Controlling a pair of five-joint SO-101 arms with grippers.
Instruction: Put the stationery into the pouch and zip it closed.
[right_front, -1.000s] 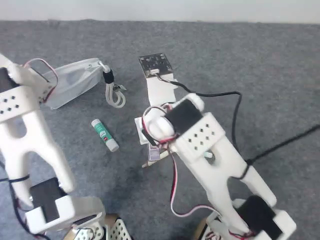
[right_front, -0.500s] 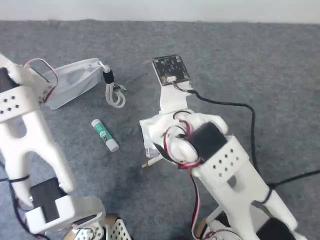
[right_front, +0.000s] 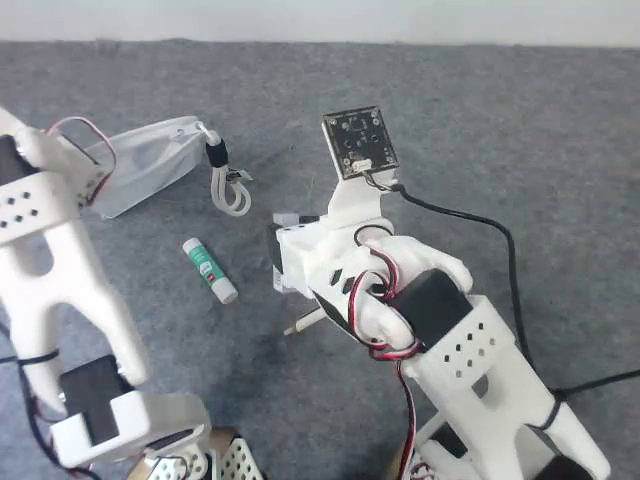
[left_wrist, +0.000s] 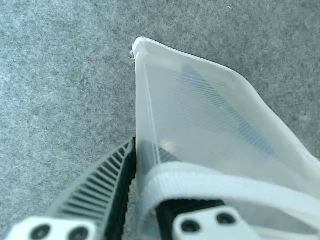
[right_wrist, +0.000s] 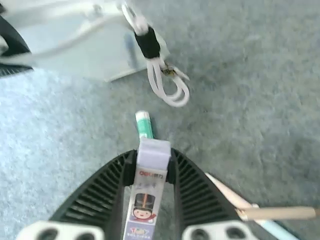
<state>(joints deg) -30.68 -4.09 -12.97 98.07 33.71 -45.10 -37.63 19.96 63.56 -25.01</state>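
Observation:
My left gripper (left_wrist: 145, 192) is shut on one end of the translucent white pouch (left_wrist: 200, 125), which lies on the grey carpet at the back left (right_front: 150, 165). Its white strap loop (right_front: 230, 190) trails off the other end. My right gripper (right_wrist: 152, 157) is shut on a small white eraser (right_wrist: 147, 185) with a cartoon label, held above the carpet near the middle (right_front: 284, 250). A green-and-white glue stick (right_front: 210, 270) lies between the two arms, to the left of the eraser (right_wrist: 144, 124). A pencil (right_front: 305, 322) lies on the carpet under the right arm.
The left arm's white body (right_front: 60, 290) stands at the left edge. A black cable (right_front: 470, 225) runs off the right arm's wrist camera. Open carpet lies to the right and at the back.
My right gripper has risen off the carpet with the eraser in it, and its wrist has swung toward the front and to the right. The pencil stays down. The left arm and pouch have not moved.

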